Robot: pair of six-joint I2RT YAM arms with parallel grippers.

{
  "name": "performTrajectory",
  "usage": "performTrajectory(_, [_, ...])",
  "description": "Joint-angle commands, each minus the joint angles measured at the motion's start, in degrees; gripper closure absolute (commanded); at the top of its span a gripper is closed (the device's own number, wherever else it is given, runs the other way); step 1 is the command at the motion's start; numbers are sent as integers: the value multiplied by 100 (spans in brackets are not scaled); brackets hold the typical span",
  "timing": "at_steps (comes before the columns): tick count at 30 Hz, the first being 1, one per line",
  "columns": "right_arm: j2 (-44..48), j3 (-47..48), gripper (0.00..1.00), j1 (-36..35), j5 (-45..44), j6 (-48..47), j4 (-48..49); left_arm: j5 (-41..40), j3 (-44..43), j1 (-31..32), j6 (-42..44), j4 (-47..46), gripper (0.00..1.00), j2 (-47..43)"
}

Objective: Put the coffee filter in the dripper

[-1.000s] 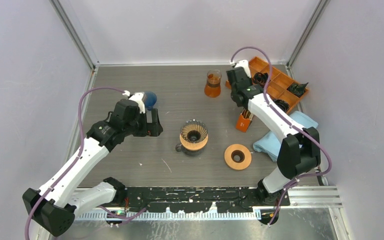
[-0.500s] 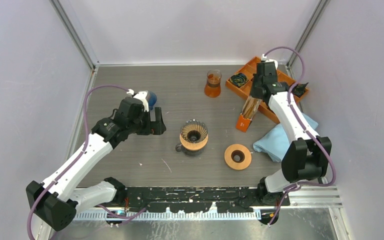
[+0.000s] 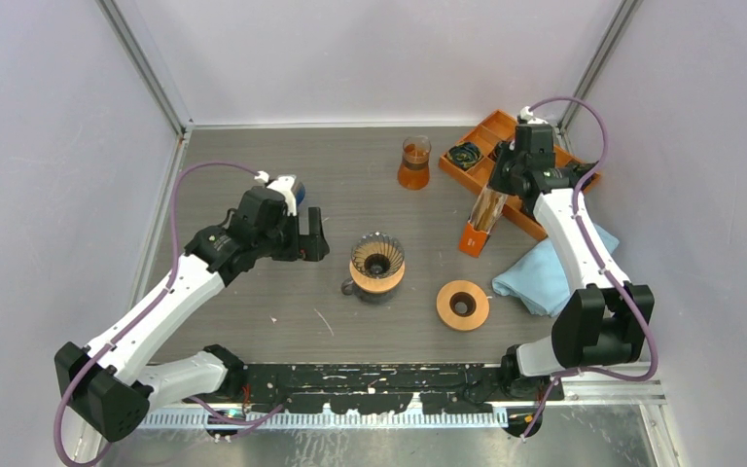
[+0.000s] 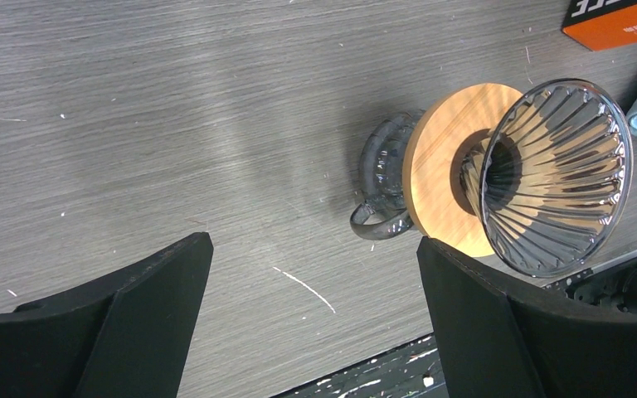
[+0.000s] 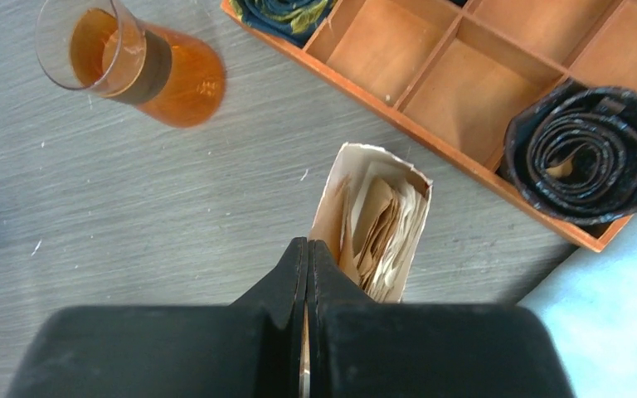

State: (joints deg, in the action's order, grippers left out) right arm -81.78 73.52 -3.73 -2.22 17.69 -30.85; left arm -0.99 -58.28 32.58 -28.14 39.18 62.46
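From above, the dripper (image 3: 377, 259) stands at the middle of the table (image 3: 253, 175), seated in a wooden collar on a glass mug. The left arm (image 3: 170, 302) reaches in from the left, and the left fingers (image 3: 319, 233) stop just beside the dripper, apart from it. The right arm (image 3: 569, 229) stretches to the far right, its wrist above the orange filter box (image 3: 475, 233). That box leans between a carafe (image 3: 414, 162) of orange liquid and an orange tray (image 3: 535, 190). A wooden ring (image 3: 463, 305) and a blue cloth (image 3: 554, 268) lie nearer the arm bases.

In the left wrist view, the 2 left fingers are spread wide with nothing between them. The ribbed glass cone of the dripper lies ahead and to the right, with no paper in it.

In the right wrist view, the right fingers (image 5: 299, 274) are pressed together, and nothing shows between them. Their tips sit at the left rim of the box's open mouth. The coffee filters (image 5: 377, 228) are stacked inside that box. A dark coiled roll (image 5: 581, 153) fills 1 tray compartment.
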Motion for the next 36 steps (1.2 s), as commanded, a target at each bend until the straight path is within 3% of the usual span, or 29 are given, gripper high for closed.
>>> performTrajectory(1, [434,-5,99,25,625,200,542,-55,-265,80,-24,-287,3,-49])
performTrajectory(5, [117,8,99,54,28,225,239,-65,-262,99,-36,-290,2,-64])
performTrajectory(7, [-76,27,99,60,141,190,85,-63,-283,110,-29,-262,3,-62])
performTrajectory(16, [-80,-128,78,56,440,258,-42,-62,-271,135,-25,-242,2,-92])
performTrajectory(25, [-101,-265,65,61,571,252,-308,-1,-285,152,-16,-265,3,-67])
performTrajectory(30, [-81,-201,64,57,242,161,-309,4,-281,155,-1,-246,3,-76])
performTrajectory(36, [-382,203,71,56,-383,94,-295,23,-280,161,19,-225,2,-73])
